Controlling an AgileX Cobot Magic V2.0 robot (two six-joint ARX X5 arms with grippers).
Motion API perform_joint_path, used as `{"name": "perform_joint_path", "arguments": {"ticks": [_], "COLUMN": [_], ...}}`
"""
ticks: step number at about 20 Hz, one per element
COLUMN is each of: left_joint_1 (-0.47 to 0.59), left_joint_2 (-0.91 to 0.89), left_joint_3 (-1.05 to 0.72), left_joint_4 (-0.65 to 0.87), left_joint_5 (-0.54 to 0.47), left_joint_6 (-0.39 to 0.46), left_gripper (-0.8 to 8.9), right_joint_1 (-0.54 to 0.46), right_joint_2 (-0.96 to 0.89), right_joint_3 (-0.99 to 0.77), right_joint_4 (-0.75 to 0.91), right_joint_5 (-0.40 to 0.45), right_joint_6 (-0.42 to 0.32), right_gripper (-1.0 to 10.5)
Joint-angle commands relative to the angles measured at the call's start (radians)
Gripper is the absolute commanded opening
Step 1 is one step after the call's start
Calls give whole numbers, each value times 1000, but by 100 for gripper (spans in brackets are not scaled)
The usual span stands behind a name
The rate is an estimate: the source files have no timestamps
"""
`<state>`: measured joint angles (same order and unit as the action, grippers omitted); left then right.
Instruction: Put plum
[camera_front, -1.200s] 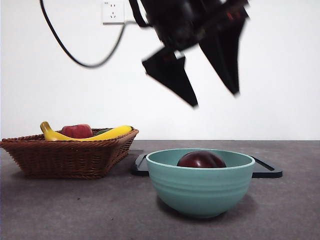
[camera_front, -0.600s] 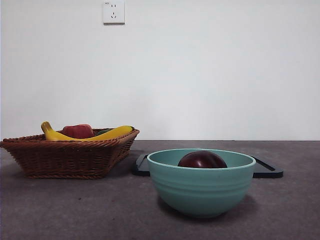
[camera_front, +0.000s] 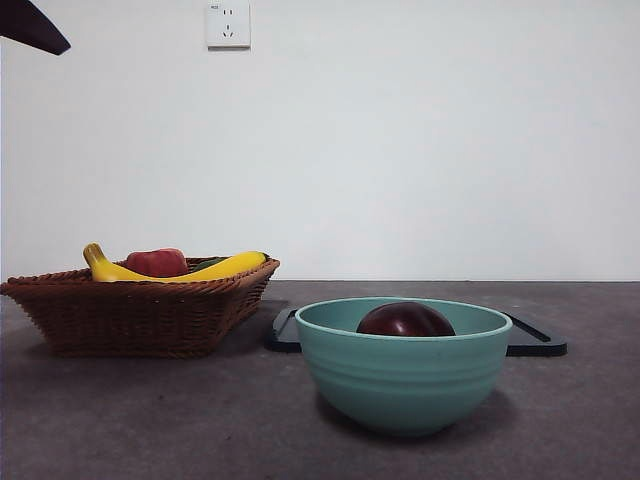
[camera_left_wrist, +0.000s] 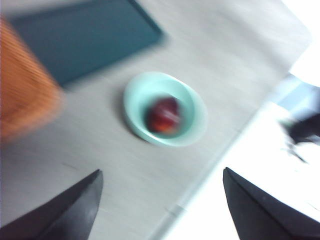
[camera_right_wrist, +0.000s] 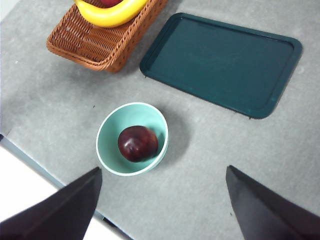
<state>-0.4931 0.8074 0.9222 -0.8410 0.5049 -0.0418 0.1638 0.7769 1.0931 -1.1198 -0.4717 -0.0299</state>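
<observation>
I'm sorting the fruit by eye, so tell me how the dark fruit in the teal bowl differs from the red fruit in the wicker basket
The plum is dark maroon, nearly black; the red fruit is a lighter red. The plum lies alone in the teal bowl; the red fruit shares the wicker basket with a yellow banana. The bowl stands nearer the front camera than the basket. Both fruits are round, and neither is held by a gripper.

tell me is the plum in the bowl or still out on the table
In the bowl. The right wrist view shows the plum resting inside the teal bowl, and the front view shows its top above the rim. Neither gripper touches it.
</observation>
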Motion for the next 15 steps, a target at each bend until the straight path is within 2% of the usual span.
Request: {"name": "perform_joint_path", "arguments": {"ticks": [1, 9, 12, 15], "left_joint_1": [-6, -6, -6, -6], "left_joint_2": [-6, -11, -11, -11], "left_joint_3": [8, 8, 8, 8], "left_joint_4": [-16, -28, -27, -27], "left_joint_5": [39, 39, 39, 39], "left_joint_6": [-3, -2, -2, -2], "left_gripper": [374, 374, 374, 374], "right_joint_1": [5, 6, 29, 94], "right_joint_2": [6, 7, 10, 54], "right_joint_3": [18, -73, -187, -298], "right_joint_4": [-10, -1, 133, 284], "right_joint_5": [-3, -60, -62, -55], "right_joint_6": [-4, 17, 118, 208], "right_gripper": [398, 397, 397, 396]}}
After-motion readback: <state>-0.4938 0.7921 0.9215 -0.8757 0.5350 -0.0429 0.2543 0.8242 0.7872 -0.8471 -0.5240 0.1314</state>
